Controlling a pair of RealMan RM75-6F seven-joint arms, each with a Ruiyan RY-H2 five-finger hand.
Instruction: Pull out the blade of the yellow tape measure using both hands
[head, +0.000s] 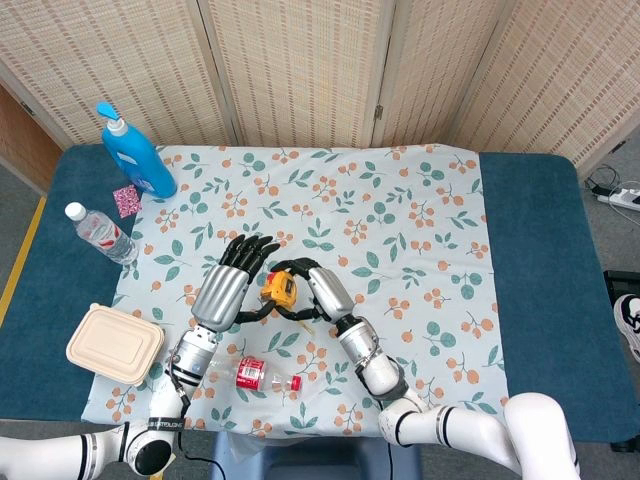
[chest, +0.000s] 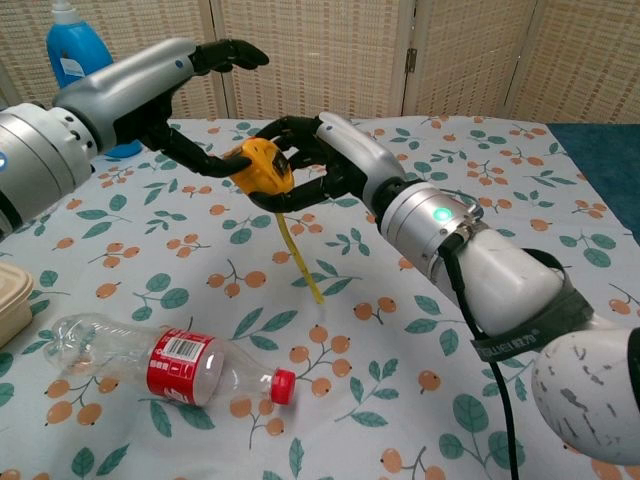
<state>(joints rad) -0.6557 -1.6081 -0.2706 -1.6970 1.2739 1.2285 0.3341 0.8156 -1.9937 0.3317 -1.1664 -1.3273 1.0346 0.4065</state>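
The yellow tape measure (chest: 257, 165) (head: 277, 292) is held above the table in my right hand (chest: 318, 160) (head: 317, 290), whose fingers wrap around its case. A short length of yellow blade (chest: 299, 260) hangs down from the case toward the cloth. My left hand (chest: 185, 95) (head: 232, 283) is just left of the case with its fingers spread; its thumb reaches to the left side of the case and looks to be touching it. It holds nothing.
An empty plastic bottle with a red label (chest: 170, 370) (head: 262, 375) lies near the front edge. A beige lunch box (head: 115, 344), a water bottle (head: 102, 233) and a blue pump bottle (head: 138, 154) stand at the left. A floral cloth (head: 420, 220) covers the table.
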